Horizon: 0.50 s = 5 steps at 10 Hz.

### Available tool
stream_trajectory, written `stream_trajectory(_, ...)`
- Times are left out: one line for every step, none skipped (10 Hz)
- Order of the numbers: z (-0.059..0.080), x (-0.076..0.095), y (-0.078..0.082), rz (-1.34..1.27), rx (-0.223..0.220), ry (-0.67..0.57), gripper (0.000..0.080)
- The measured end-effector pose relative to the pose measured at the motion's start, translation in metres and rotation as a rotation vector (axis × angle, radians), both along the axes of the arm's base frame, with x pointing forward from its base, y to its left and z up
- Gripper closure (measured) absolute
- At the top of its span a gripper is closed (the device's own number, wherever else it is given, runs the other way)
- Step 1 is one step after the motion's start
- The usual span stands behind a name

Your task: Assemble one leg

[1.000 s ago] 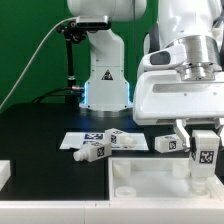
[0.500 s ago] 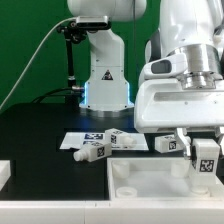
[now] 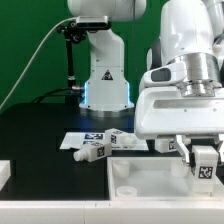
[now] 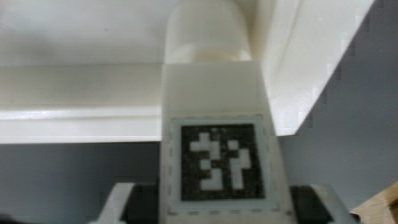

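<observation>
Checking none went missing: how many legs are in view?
4: one leg and another lie on the table, a third sits partly behind the hand, the fourth is held in it.

The leg [image 3: 204, 165], a white post marked with a black-and-white tag, is held upright in the white panel [image 3: 150, 192], narrower end down.

The leg [image 4: 215, 95] is white, bearing a black-and-white square tag pattern. The panel [image 3: 142, 186] is white; the table [image 3: 40, 122] beside the panel is black; behind the panel hangs a green backdrop [image 3: 25, 40].
</observation>
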<state>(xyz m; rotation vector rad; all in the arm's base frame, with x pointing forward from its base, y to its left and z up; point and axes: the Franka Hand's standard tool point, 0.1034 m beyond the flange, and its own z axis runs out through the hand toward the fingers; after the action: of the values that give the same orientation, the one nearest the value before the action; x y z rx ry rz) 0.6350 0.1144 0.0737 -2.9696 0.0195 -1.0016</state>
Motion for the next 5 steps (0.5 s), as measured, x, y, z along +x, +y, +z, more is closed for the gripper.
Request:
stream_trajectory(-0.0013, 0.0001, -0.0001, 0.0, 0.001, 0.013, 0.0434)
stream_trajectory(-0.0026, -0.0007, -0.0001, 0.0, 0.0, 0.019, 0.0434)
stream_trajectory(-0.0045, -0.0014, -0.0003, -0.001, 0.003, 0.04, 0.0298)
stream_trajectory(-0.0021, -0.0005, -0.001, -0.009, 0.018, 0.115, 0.0182)
stream_trajectory(0.0031, 0.0029, 0.0002, -0.011, 0.03, 0.151, 0.016)
